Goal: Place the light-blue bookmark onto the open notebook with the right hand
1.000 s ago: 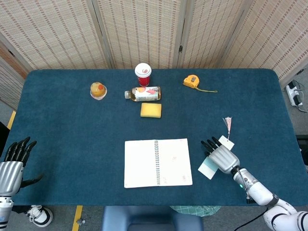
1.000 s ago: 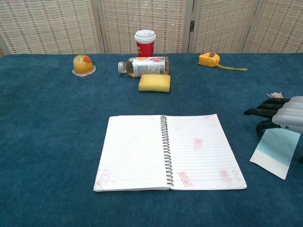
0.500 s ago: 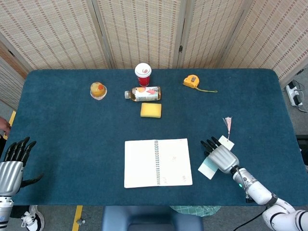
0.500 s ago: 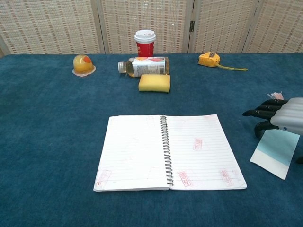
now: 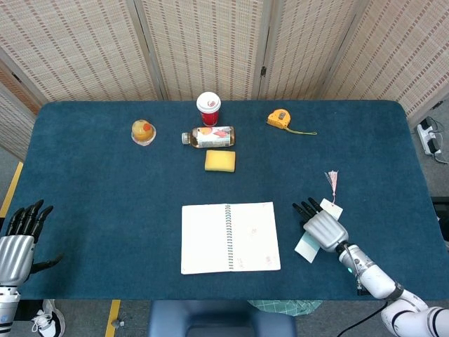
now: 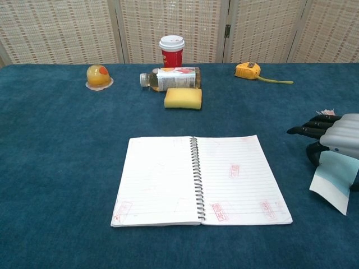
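The open spiral notebook (image 5: 230,237) (image 6: 199,179) lies flat at the table's near middle. To its right, my right hand (image 5: 324,228) (image 6: 339,137) grips the light-blue bookmark (image 5: 306,246) (image 6: 336,182). The card hangs tilted under the palm, its white end lowest and near the cloth. The bookmark's pink tassel (image 5: 332,181) lies on the table behind the hand. The hand's dark fingers (image 6: 305,131) point left toward the notebook, a short gap away. My left hand (image 5: 17,239) hovers open over the table's near left corner, holding nothing.
Along the far side stand a red cup (image 5: 208,107), a lying bottle (image 5: 209,137), a yellow sponge (image 5: 219,161), an orange tape measure (image 5: 279,119) and a small fruit cup (image 5: 143,131). Blue cloth (image 5: 105,189) covers the table.
The bookmark has gone from lying flat under my right hand to tilted up in its grip, showing narrower. The hand has barely shifted. The left hand is still.
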Motion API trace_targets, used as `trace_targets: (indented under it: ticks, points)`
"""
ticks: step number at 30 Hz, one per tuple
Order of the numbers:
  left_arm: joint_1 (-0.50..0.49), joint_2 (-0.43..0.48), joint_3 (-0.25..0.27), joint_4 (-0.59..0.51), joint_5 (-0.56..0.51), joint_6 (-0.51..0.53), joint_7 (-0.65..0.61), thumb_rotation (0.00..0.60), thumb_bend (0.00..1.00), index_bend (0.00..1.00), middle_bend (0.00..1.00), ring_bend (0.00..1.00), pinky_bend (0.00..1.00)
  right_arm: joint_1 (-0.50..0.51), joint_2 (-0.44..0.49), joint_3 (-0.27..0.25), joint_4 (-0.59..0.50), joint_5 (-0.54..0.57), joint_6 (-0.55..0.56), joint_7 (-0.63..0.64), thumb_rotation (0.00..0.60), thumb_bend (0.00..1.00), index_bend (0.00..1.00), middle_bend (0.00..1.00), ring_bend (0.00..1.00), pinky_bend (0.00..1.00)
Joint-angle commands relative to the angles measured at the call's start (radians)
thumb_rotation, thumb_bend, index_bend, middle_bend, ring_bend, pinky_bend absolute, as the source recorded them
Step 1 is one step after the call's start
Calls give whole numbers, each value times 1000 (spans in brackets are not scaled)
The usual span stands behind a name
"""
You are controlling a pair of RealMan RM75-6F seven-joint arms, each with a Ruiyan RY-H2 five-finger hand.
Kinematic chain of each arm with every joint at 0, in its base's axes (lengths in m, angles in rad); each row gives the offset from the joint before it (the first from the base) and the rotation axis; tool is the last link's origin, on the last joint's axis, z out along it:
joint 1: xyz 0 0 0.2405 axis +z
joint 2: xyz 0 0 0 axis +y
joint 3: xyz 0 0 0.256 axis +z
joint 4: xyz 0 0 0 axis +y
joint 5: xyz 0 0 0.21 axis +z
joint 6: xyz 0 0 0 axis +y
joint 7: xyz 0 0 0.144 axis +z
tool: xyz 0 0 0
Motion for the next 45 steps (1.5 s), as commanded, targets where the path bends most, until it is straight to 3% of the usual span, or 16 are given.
trace_targets:
  ticks: [1,11,19,29,45]
  points:
    - [0,0,0,0,0,-1,-1,600,122,121,21,0,0,-1,6,2,-8,-6,15,4,600,58,450,0,0,0]
    - [-2,-1,2,-2,-2,-8,6,600,123,121,21,0,0,40,24,28,-54,-90,73,-44,600,60,448,0,0,0]
    - [0,1,3,-6,-3,-8,3,600,122,122,21,0,0,127,-20,55,-73,-177,52,-89,600,60,447,2,0,0]
    - [2,4,3,-7,-3,-6,-3,600,123,125,21,0,0,257,-135,9,33,-364,20,-2,600,59,439,9,0,0]
    - [-2,-3,-1,-2,-21,-22,8,600,123,125,22,0,0,344,-236,-84,284,-548,170,219,600,45,397,4,0,0]
